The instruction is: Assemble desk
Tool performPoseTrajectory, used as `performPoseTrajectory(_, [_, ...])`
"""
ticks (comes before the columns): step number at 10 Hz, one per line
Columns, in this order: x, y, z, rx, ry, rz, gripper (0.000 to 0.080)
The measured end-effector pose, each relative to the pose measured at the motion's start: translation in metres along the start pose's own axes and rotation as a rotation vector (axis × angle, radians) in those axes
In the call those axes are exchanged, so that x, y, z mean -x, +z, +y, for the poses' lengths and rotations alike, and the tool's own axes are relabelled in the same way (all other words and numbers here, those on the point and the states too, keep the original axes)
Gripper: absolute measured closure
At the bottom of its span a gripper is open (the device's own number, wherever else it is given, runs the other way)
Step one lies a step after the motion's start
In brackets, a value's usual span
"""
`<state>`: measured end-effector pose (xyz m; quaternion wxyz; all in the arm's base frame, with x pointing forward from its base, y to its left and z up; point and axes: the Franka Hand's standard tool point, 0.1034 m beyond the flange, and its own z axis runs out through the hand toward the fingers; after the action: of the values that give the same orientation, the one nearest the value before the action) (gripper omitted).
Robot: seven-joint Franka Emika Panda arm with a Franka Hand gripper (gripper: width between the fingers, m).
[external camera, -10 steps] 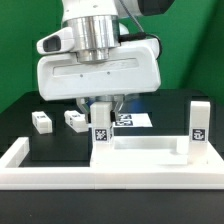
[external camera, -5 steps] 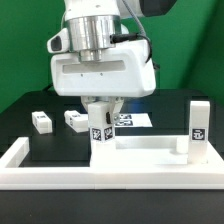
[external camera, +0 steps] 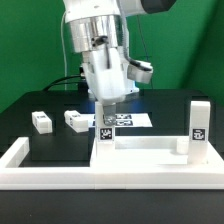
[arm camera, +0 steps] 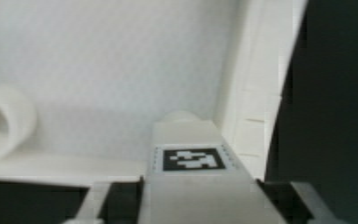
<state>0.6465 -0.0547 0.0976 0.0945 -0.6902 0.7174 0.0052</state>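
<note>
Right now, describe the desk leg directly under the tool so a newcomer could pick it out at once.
Find the white tabletop panel on the black table. A short tagged white leg stands at its corner on the exterior view's left. Unlike the upright leg at the opposite end and the two loose legs lying on the table, it is gripped by the tool.

ext cam: low, front-on, fairly close, faces arm (external camera: 100,55) across table (external camera: 40,146) | wrist cam: v close, looks down past end effector (arm camera: 194,196) | overlap: both catch tagged leg (external camera: 101,132) + bit of panel (external camera: 142,150)
</note>
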Motion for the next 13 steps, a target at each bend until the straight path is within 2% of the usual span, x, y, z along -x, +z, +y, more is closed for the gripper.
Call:
performPoseTrajectory(2, [0.000,-0.001,-0.002,-0.014,0.194,-0.022,0.0509])
performPoseTrajectory(5, [-0.003,0.000,0.000,-0.008,0.334,-0.019,0.0508])
performPoseTrajectory(8, [-0.004,-0.001,0.002,0.003,0.354,-0.007,0.0502])
performPoseTrajectory(9, [-0.002,-0.003,0.001,0.002,0.329,-0.009,0.0425])
performPoseTrajectory(10, [0.005,-0.013,0.000,-0.006,0.280,-0.017,0.0278])
performPoseTrajectory(11, [0.016,-0.023,0.002,-0.014,0.270,-0.027,0.0278])
performPoseTrajectory(12, [0.031,-0.032,0.003,-0.019,0.255,-0.036,0.0169])
performPoseTrajectory(13, [0.055,-0.040,0.004,-0.022,0.230,-0.048,0.0155])
